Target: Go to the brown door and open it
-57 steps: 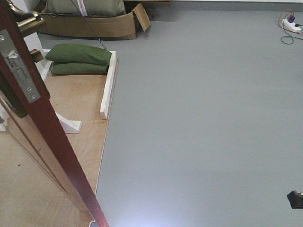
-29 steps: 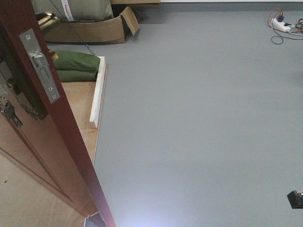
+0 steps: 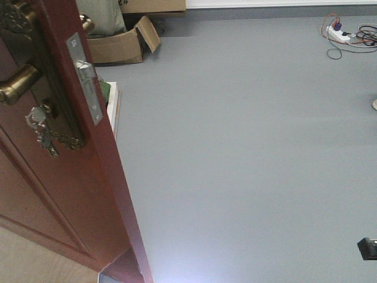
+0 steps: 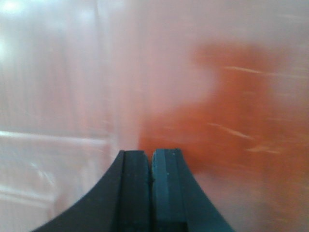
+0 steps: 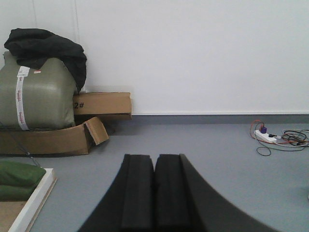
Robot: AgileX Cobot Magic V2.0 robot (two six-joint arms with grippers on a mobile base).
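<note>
The brown door fills the left of the front view, glossy reddish-brown, standing ajar with its edge toward me. Its brass lever handle sticks out at the upper left on an embossed backplate. Small keys hang below the handle. The silver latch plate runs down the door edge. In the left wrist view my left gripper is shut and empty, close in front of the blurred reddish door surface. My right gripper is shut and empty, pointing over the grey floor toward the wall.
Grey floor spreads to the right. A torn cardboard box with a green bag stands by the far wall. A white frame brace shows behind the door edge. A power strip with cables lies at far right.
The door now fills more of the view. The door's face, handle and keys have come into view, and the green sandbags and wooden platform have slipped behind the door.
</note>
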